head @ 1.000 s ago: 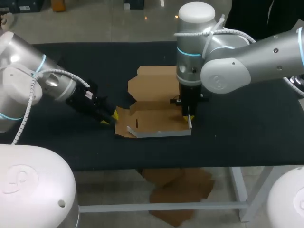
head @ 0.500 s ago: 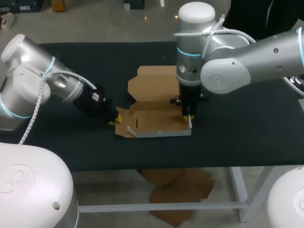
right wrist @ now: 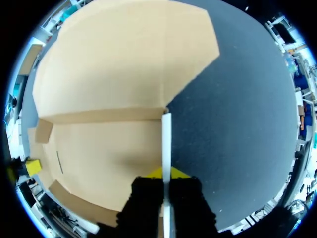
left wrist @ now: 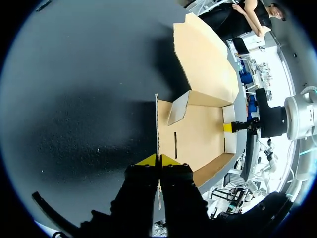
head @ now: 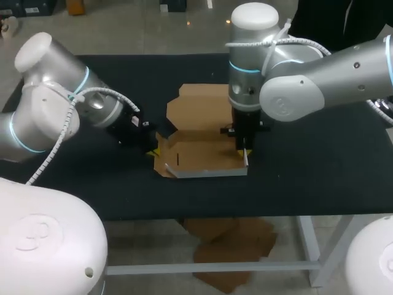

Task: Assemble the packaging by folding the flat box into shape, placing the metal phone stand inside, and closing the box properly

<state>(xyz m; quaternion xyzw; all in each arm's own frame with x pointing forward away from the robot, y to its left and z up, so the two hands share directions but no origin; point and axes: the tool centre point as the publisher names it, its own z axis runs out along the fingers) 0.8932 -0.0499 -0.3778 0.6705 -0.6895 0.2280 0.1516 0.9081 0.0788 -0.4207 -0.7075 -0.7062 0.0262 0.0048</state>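
Note:
The brown cardboard box lies partly folded in the middle of the table, its lid panel flat behind the base. My left gripper is shut on the box's left side flap, which stands on edge between its fingertips. At the box's right, my right gripper is shut on the white-edged right side flap, held upright. The left wrist view shows the right gripper across the base. No metal phone stand shows in any view.
The black table surface surrounds the box on all sides. Its front edge runs a short way in front of the box's front wall.
My left arm has swung right and in toward the box, and its fingers have closed on the left side flap. The right arm and its flap have not moved.

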